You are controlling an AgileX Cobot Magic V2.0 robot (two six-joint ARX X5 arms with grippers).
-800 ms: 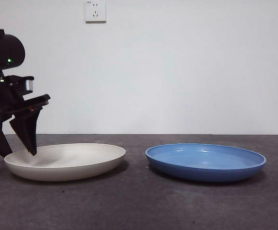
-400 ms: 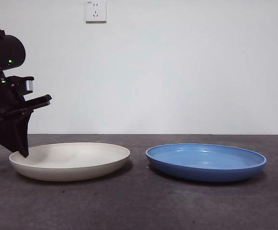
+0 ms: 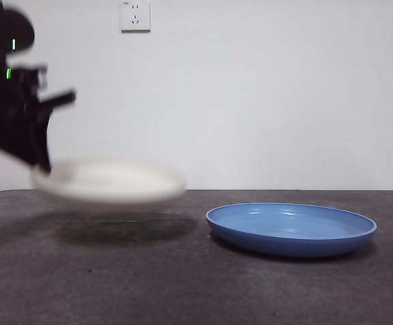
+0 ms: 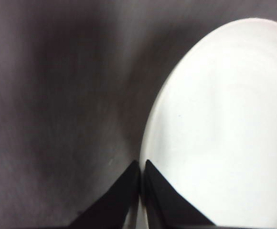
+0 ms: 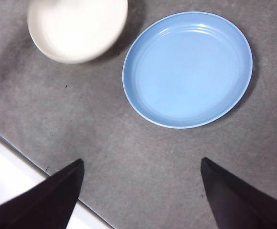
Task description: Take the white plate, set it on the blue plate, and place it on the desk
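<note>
Black jaws of the left gripper (image 4: 141, 183) are pinched together on the left rim of the white plate (image 3: 110, 181), one jaw under the edge and one over it. The front view shows that plate blurred and off the desk (image 3: 196, 284), its shadow lying on the tabletop beneath; the left wrist view shows only the cream inside and the rim in the grip, not the gap under it. To the right, with only a narrow gap between them, the blue plate (image 3: 291, 229) rests flat on the desk. The right gripper (image 5: 141, 164) hangs high over the near edge with its jaws spread wide and nothing between them; its view takes in both plates from above, while the front view does not show that arm
</note>
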